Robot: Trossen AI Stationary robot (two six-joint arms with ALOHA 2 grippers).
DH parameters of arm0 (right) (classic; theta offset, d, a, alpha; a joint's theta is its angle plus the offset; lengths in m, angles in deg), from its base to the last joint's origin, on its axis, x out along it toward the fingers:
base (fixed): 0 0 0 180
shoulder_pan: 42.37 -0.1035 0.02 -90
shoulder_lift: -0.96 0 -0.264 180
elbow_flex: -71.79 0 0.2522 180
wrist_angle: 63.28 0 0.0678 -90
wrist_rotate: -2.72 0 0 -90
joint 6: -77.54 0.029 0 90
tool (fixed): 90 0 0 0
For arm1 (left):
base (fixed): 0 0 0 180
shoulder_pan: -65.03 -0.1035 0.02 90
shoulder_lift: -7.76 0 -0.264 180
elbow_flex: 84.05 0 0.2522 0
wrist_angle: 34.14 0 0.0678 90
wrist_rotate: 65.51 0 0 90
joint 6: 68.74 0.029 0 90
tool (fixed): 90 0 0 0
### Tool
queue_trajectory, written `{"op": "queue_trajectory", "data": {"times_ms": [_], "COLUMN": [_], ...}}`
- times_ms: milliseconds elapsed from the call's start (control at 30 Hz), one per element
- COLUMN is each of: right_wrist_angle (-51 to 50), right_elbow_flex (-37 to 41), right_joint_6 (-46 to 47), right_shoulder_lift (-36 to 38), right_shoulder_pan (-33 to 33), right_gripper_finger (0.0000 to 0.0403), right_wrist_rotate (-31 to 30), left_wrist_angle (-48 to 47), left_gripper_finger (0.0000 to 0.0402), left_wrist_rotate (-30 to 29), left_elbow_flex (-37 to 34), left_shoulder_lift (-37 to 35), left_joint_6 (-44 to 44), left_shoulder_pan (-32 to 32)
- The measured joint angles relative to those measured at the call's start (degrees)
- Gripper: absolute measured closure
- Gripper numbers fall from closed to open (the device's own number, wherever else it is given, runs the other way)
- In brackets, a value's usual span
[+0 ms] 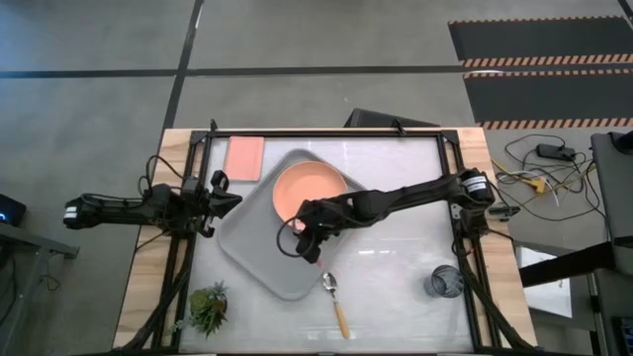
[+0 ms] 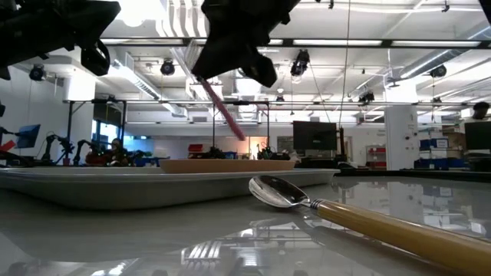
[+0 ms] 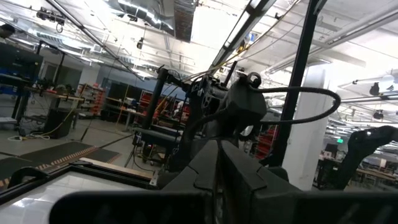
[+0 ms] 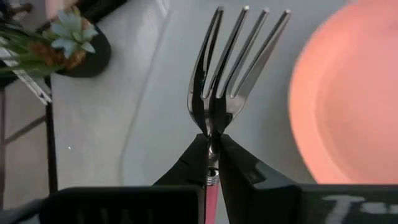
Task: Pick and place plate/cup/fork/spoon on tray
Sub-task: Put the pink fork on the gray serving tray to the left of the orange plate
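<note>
The light grey tray (image 1: 259,247) lies left of the table's middle, with the salmon-orange plate (image 1: 309,190) resting on its far part. My right gripper (image 1: 300,237) hovers over the tray just near of the plate, shut on the pink-handled fork (image 4: 236,62). The fork's tines point out over the tray (image 4: 155,124), beside the plate (image 4: 348,106). The orange-handled spoon (image 1: 334,302) lies on the table near the tray's near right corner. The dark grey cup (image 1: 444,282) stands at the near right. My left gripper (image 1: 226,193) waits at the tray's left edge. My right gripper pinches the fork's metal neck (image 4: 211,138) between its two fingers, just where the pink handle (image 4: 212,186) begins. The fingers lie along the fork, tines pointing forward past them. The fork is lifted clear of the tray; in the low view its handle (image 2: 226,115) slants down below the gripper.
A flat pink rectangle (image 1: 245,156) lies at the far left beside the tray. A small potted plant (image 1: 210,307) stands at the near left corner. Bare table lies between the spoon and the cup.
</note>
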Motion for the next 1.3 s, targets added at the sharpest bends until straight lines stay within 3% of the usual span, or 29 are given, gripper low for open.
{"op": "queue_trajectory", "data": {"times_ms": [200,467,933,1300], "right_wrist_angle": [0.9,-0.12,-21.42,-21.76], "right_elbow_flex": [-1.51,-9.82,-32.64,-33.23], "right_joint_6": [-1.43,-6.26,-12.58,-10.91], "right_shoulder_lift": [-1.71,-6.67,-22.43,-23.61], "right_shoulder_pan": [0.66,1.17,1.25,1.49], "right_gripper_finger": [0.039,0.039,0.039,0.039], "right_wrist_rotate": [0.18,0.49,0.42,-0.22], "left_wrist_angle": [0.11,0.04,0.02,0.0], "left_gripper_finger": [0.0402,0.0402,0.0402,0.0402], "left_wrist_rotate": [0.0,-0.01,-0.02,-0.03], "left_elbow_flex": [0.0,-0.02,-0.02,-0.02], "left_shoulder_lift": [-0.03,-0.01,-0.01,0.03], "left_joint_6": [0.01,0.01,0.01,0.01], "left_shoulder_pan": [-0.02,-0.02,-0.02,0.0]}}
